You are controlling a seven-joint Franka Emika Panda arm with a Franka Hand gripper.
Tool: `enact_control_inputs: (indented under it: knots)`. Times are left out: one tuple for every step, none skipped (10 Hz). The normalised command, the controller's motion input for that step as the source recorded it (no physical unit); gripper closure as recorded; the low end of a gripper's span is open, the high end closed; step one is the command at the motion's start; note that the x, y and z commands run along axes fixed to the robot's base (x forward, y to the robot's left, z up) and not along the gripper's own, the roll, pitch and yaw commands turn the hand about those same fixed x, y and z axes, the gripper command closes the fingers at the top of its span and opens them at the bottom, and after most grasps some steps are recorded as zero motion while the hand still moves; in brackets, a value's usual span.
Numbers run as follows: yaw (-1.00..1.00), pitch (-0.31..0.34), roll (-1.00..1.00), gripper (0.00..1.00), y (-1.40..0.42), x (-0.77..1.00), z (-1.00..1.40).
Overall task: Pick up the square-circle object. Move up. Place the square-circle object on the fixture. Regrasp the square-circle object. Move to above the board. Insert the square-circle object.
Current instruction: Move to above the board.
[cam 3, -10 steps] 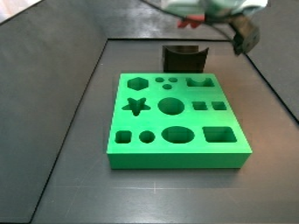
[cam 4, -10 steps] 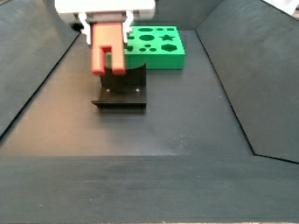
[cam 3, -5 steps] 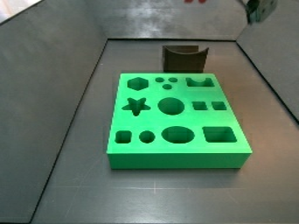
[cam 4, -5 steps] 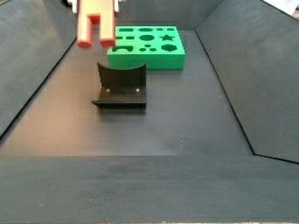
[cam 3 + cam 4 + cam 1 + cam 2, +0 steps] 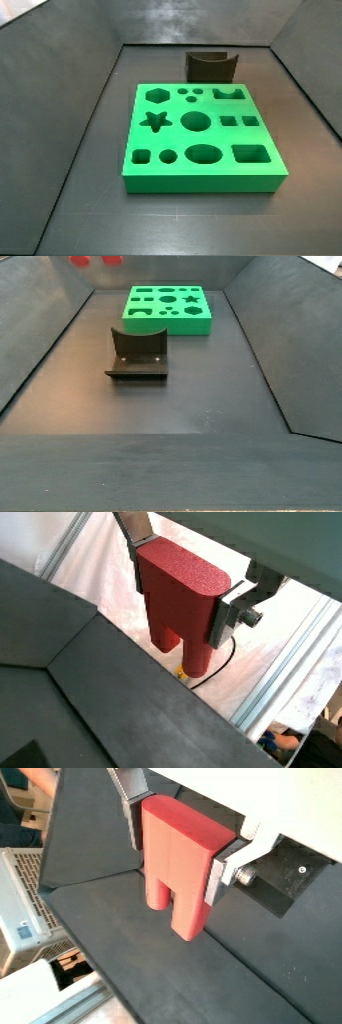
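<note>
The claw (image 5: 195, 610) is clenched on the red block (image 5: 181, 607), its flat silver fingers (image 5: 136, 567) pressing the block's two long sides in both wrist views, with the block's forked end, two short legs split by a notch, sticking out past the fingertips (image 5: 222, 871). The same block (image 5: 179, 860) fills the middle of a wrist view, its rounded end tucked up between the plates. From a side view only the two red leg tips (image 5: 95, 260) show at the very top edge, high above the floor and well clear of everything below; the claw itself is out of sight there. The dark fixture (image 5: 139, 353) stands on the dark floor with nothing on it, its scooped upright at the end nearest the green board (image 5: 168, 308), which lies flat just beyond it. In a side view the board (image 5: 202, 137) lies in the middle of the floor with all its shaped holes unfilled, and the fixture (image 5: 211, 66) sits just behind it
</note>
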Motion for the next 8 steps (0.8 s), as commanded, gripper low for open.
enact_control_inputs:
  knots:
    - [0.14, 0.088, -0.05, 1.0, -0.01, 0.03, 0.38]
    - [0.14, 0.069, -0.05, 1.0, -0.01, 0.02, 0.21]
    - [-0.05, -0.026, -1.0, 1.0, -1.0, -0.64, 0.13]
    - [-0.05, -0.032, -1.0, 1.0, -1.0, -0.64, 0.13]
    - [-0.05, -0.055, -1.0, 1.0, -1.0, -0.68, 0.15]
    - [-0.06, -0.062, -1.0, 1.0, -1.0, -0.69, 0.13]
    - [-0.06, -0.066, -1.0, 1.0, -1.0, -0.7, 0.14]
    - [-0.07, -0.066, -1.0, 1.0, -1.0, -0.71, 0.14]
